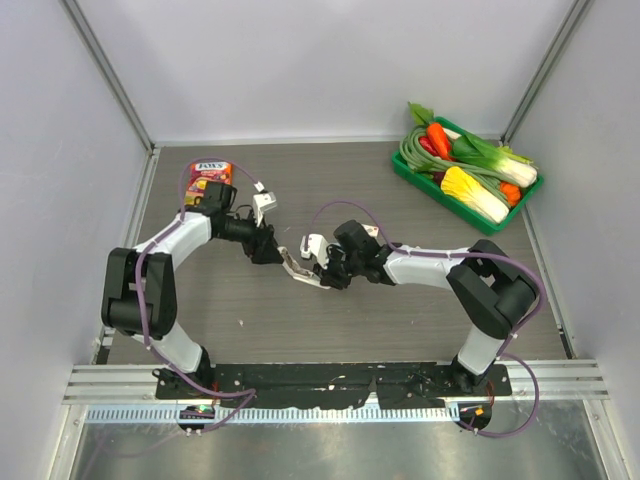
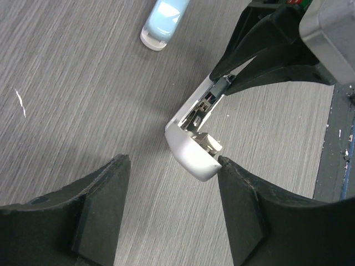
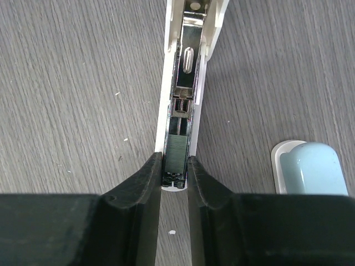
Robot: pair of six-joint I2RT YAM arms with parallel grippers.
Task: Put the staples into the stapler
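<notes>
**Right gripper clamps the opened stapler, left gripper stands wide around its cover**

We see the stapler (image 2: 189,152) lying opened out on the grey wood-grain table (image 1: 400,320), about midway between the two arms. Its rounded white cover points toward the left arm, and its long metal channel runs toward the right arm.

The right gripper (image 3: 175,166) is closed on the near end of that channel, with a black finger pressed to each side of the white rail. Between the fingertips a dark grey block (image 3: 176,152) sits in the channel, with a small coiled spring (image 3: 182,104) just beyond it. Whether that block is the staples or the pusher, we cannot tell.

The left gripper (image 2: 172,162) is spread apart and grips nothing. One finger (image 2: 244,205) touches the end of the white cover; the other (image 2: 105,194) stands clear of it above bare table.

A second, light-blue stapler (image 3: 310,166) lies just beside the right gripper, apart from the white one. Far back on the right sits a green tray (image 1: 400,168) of toy vegetables. Behind the left arm lies a red and yellow snack packet.
</notes>
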